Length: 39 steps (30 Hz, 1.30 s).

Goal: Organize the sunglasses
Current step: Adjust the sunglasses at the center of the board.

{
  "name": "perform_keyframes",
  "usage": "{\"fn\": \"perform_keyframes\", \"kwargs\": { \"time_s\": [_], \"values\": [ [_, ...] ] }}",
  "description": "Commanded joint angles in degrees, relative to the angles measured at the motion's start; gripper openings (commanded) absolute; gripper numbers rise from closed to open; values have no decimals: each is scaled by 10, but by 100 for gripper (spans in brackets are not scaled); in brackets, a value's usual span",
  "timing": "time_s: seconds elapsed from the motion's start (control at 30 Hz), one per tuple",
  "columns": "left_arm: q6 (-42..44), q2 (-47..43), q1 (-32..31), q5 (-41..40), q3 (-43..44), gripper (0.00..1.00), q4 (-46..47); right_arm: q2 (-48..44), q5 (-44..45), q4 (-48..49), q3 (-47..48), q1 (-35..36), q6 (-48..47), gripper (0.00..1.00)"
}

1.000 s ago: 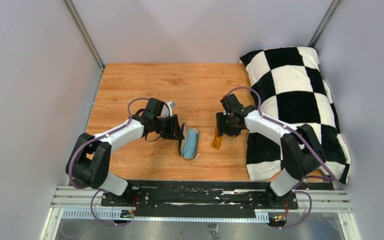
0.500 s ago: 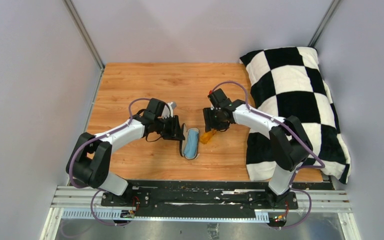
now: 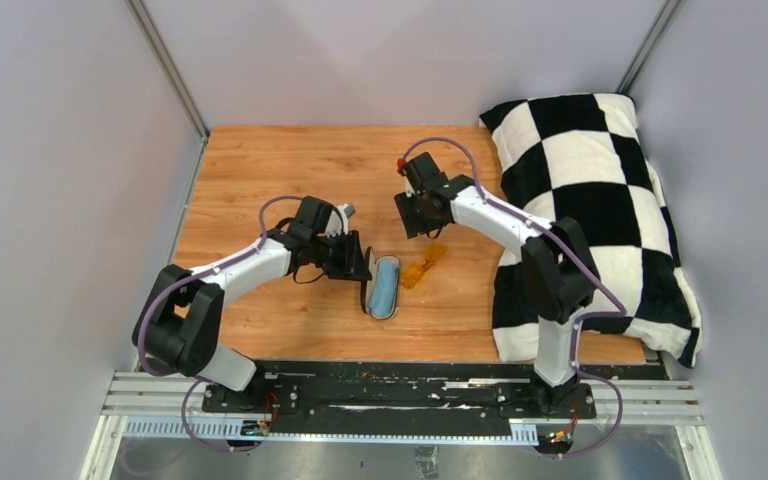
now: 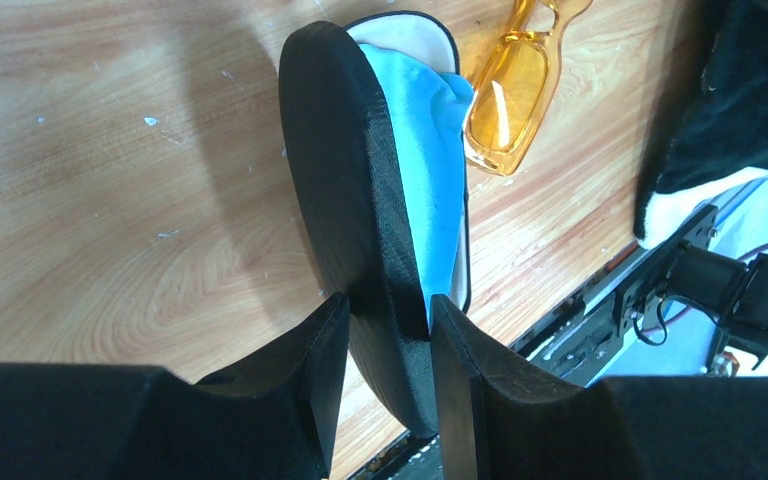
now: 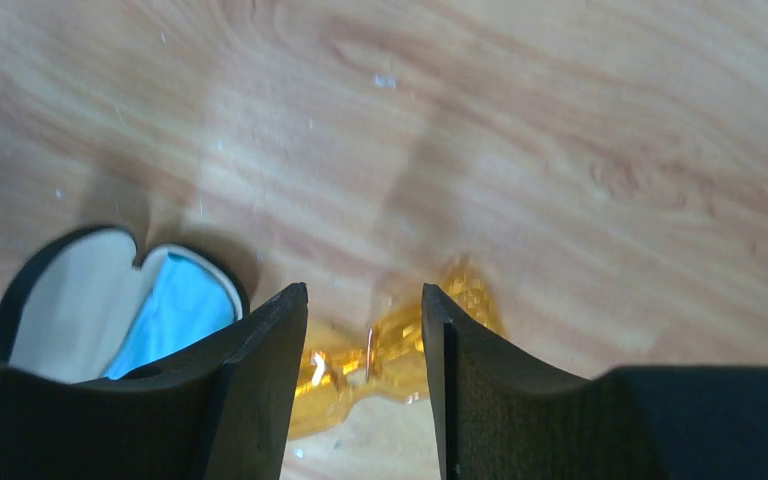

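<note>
- Drawn back toward the far side of the table [image 3: 260, 160] since a second ago: right pincer [image 3: 417, 226], then carrying the sunglasses [image 3: 422, 265], now clear of them.
- Apart and holding nothing, with both black fingers [image 5: 250, 400] spread in the right wrist view and the amber frame lying on the wood below the gap.
- Set down flat since then, the sunglasses, just right of the open black case [image 3: 385, 290]. Cannot tell whether frame and case rim touch.
- Same place as before for the left pincer [image 4: 387, 310], clamped on the raised lid [image 4: 345, 170], which stands on edge.
- Inside the case, a light-blue cloth [image 4: 425, 150] over pale lining.
- Underneath everything, orange-brown wood grain with small white specks and short scratches, plain in both wrist views.
- On the right side of the table, a black-and-white checked pillow [image 3: 580, 200], well apart from the case and overhanging the table's right edge.
- Around the table, plain pale grey walls [image 3: 390, 50], with slanted metal posts [image 3: 165, 70] at the two far corners.
- Along the near edge, a black rail [image 3: 400, 385] carrying both arm bases.
</note>
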Motion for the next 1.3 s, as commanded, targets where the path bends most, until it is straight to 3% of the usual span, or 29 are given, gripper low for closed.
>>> {"fn": "perform_keyframes", "kwargs": {
  "time_s": [0.0,0.17,0.33,0.73,0.83,1.0,1.13,1.27],
  "values": [
    [0,2,-6,-3,17,39,-4,77,-5,-35,71,-22,-45,50],
    [0,0,-6,-5,18,39,-9,121,-44,-58,97,-44,-31,49],
    [4,7,-6,-4,23,39,-9,95,-25,-63,37,-45,-10,48],
    [9,21,-6,-5,21,39,-3,-123,-44,-41,-267,-28,119,46],
    [11,24,-6,-5,23,39,-3,-162,-36,-54,-296,-3,137,49],
    [11,24,-6,-4,23,39,-2,-220,36,-71,-288,10,124,61],
    [12,22,-6,-5,22,39,-4,-227,25,-56,-259,16,92,69],
    [11,19,-6,-7,22,39,-6,-202,6,-59,-233,38,137,73]
  ]
}}
